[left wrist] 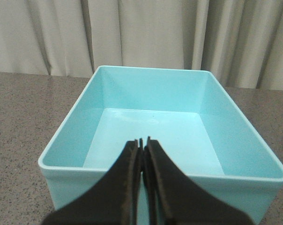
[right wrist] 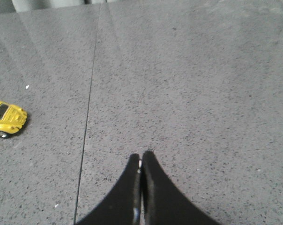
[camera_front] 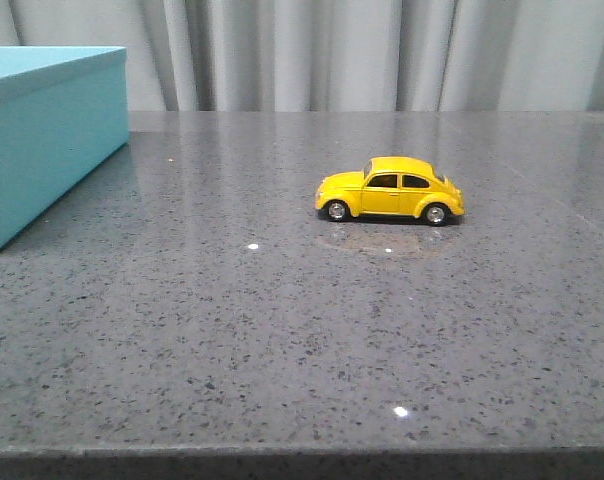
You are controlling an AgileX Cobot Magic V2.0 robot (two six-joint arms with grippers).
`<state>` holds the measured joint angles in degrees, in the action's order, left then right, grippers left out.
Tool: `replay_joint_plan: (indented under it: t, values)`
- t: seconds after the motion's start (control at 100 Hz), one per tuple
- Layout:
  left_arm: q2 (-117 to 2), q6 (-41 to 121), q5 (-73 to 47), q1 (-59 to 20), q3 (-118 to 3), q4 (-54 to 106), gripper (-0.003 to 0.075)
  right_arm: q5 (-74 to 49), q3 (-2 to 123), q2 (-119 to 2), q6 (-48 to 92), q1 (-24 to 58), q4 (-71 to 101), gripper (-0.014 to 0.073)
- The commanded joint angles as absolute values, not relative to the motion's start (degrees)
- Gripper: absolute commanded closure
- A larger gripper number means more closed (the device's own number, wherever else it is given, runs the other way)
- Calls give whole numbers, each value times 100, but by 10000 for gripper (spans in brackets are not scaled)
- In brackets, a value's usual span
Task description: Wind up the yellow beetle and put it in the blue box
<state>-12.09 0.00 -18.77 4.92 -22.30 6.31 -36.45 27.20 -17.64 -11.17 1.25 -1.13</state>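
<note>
The yellow beetle (camera_front: 390,190) stands on its wheels side-on near the middle of the grey stone table, nose to the left. It also shows at the edge of the right wrist view (right wrist: 5,119). The blue box (camera_front: 44,135) sits at the far left, open-topped and empty in the left wrist view (left wrist: 151,131). My left gripper (left wrist: 143,140) is shut and empty, held over the box's near wall. My right gripper (right wrist: 141,155) is shut and empty above bare table, well apart from the beetle. Neither gripper shows in the front view.
The grey speckled table (camera_front: 282,330) runs to a front edge at the bottom of the front view. Pale curtains (camera_front: 362,50) hang behind the table. A thin seam (right wrist: 87,117) crosses the tabletop between the right gripper and the beetle.
</note>
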Motion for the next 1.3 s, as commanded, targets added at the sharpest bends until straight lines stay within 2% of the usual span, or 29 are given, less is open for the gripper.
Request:
replay_joint_plan:
  t: [0.0, 0.12, 0.19, 0.52, 0.69, 0.92, 1.29]
  values:
    - [-1311, -33, -1257, 480, -2440, 698, 739, -3356, 3108, -2206, -1044, 286, -111, 658]
    - [-1311, -33, -1134, 480, -2440, 698, 739, -3461, 3486, -2837, -1044, 489, -111, 656]
    - [-1311, -33, -1086, 480, -2440, 698, 739, -3629, 3795, -3273, -1044, 570, -105, 621]
    - [-1311, -33, -1082, 480, -2440, 698, 739, -4265, 5301, -5213, -1044, 1100, 126, 211]
    - [-1311, -33, -1082, 480, -2440, 698, 739, -4594, 6025, -6169, -1044, 1567, 259, 70]
    - [-1311, -33, -1082, 480, -2440, 698, 739, -4941, 7085, -7347, -1137, 2156, 471, 49]
    - [-1311, -33, -1082, 480, -2440, 698, 739, -6280, 8883, -9118, -2014, 2669, 481, 49]
